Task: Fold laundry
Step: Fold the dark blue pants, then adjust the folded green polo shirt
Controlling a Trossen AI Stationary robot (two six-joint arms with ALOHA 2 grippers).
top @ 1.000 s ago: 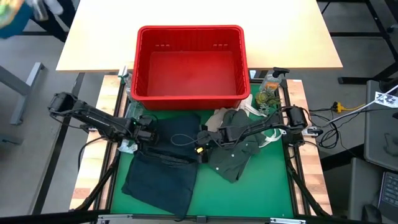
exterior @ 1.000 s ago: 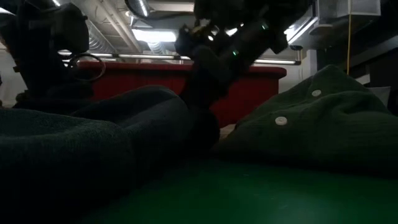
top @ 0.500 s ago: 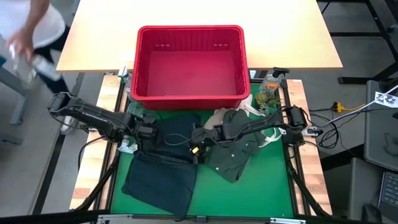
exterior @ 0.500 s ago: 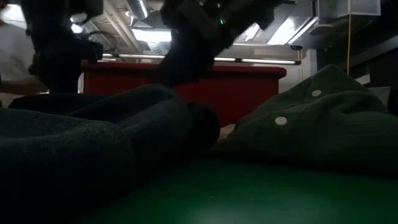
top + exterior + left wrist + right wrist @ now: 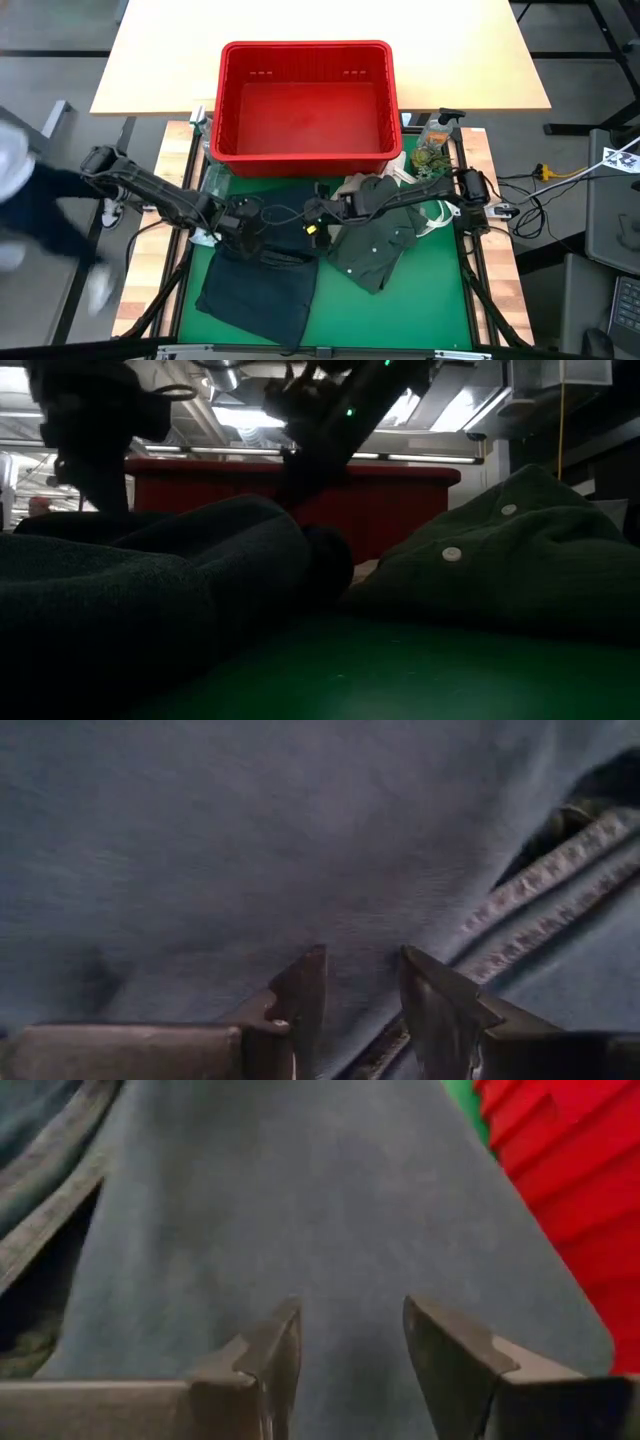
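At the centre of the green table mat point(image 5: 430, 290), the dark blue denim jeans point(image 5: 262, 275) lie spread toward seven o'clock, with the olive-green buttoned shirt point(image 5: 380, 245) touching them at three o'clock. Over the jeans' upper edge, the left gripper point(image 5: 247, 213) and right gripper point(image 5: 313, 212) face each other, each with fingers apart above the denim, nothing clamped. Toward twelve o'clock sits the red slatted plastic basket point(image 5: 305, 65).

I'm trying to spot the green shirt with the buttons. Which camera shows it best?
The high view: the olive-green shirt lies whole on the green mat, right of the dark jeans. The low view shows only a mound of it with two white buttons. Neither wrist view shows it; both see blue fabric.
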